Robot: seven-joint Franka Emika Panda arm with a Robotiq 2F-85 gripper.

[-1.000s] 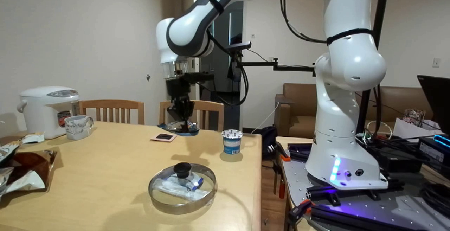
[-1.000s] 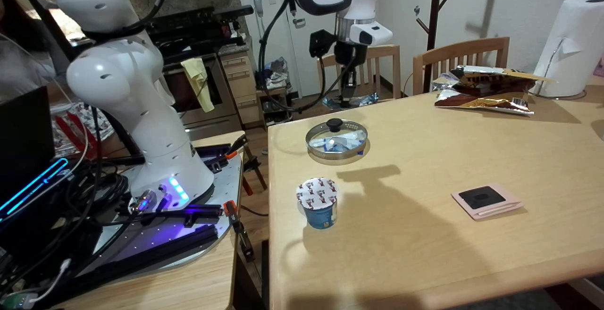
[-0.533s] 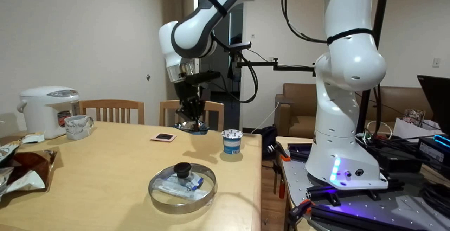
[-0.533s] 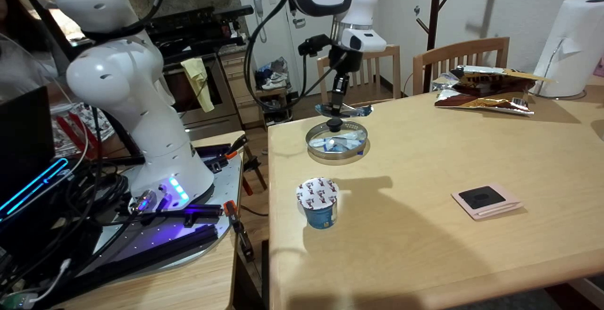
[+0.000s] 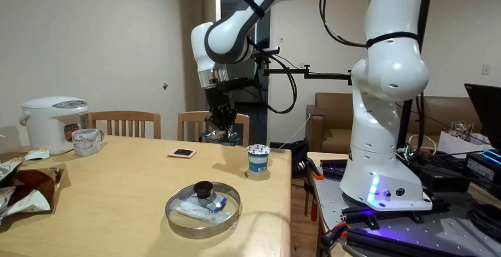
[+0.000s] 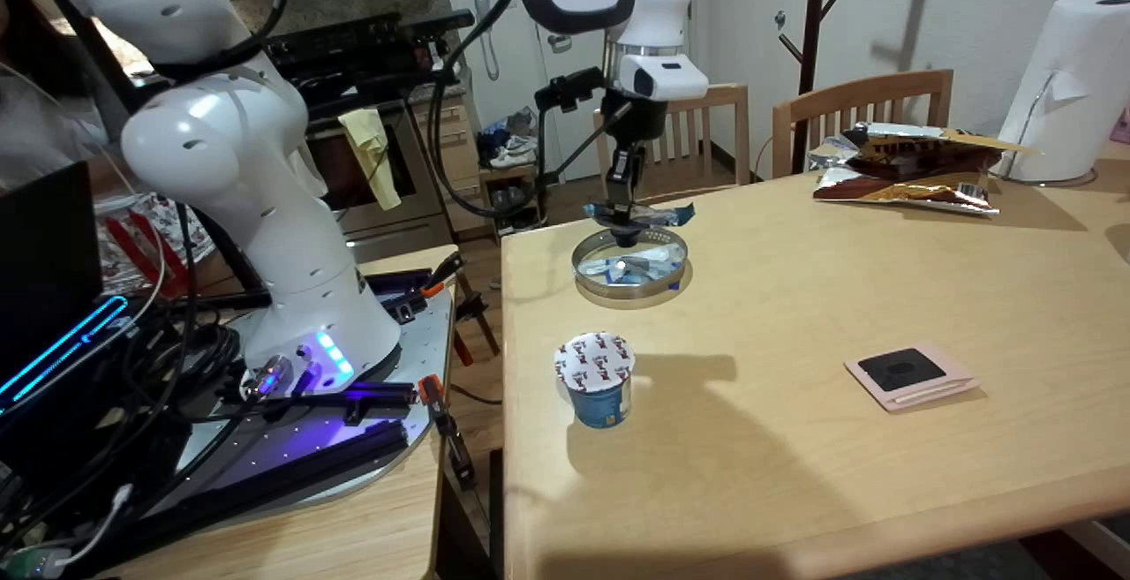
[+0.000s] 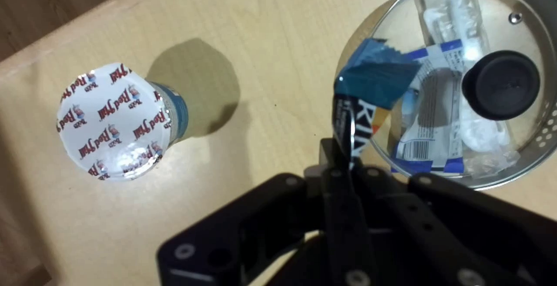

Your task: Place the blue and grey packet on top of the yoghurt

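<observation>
My gripper [image 7: 349, 164] is shut on the blue and grey packet [image 7: 378, 77]. In the wrist view one end of the packet sticks out past the fingertips, teal, with black and white print. In both exterior views the gripper [image 5: 226, 133] [image 6: 624, 222] points down and holds the packet [image 5: 231, 138] [image 6: 673, 215] roughly level above the table. The fingers hide the packet's middle. The yoghurt [image 5: 258, 160] [image 6: 600, 405] stands upright on the table, with a blue label and a white printed lid. It shows at the left of the wrist view [image 7: 115, 122], apart from the gripper and packet.
A round glass lid with metal rim and black knob [image 5: 203, 189] [image 7: 500, 85] lies close by, with packets showing through it. A pink piece with a dark square [image 6: 900, 372], a mug [image 5: 87, 142], a white water boiler [image 5: 54, 126] and foil bags [image 6: 909, 178] also lie about.
The gripper has moved with the packet toward the yoghurt, rightward in an exterior view and slightly left and down in an exterior view. The packet appears turned a little. The yoghurt has not moved.
</observation>
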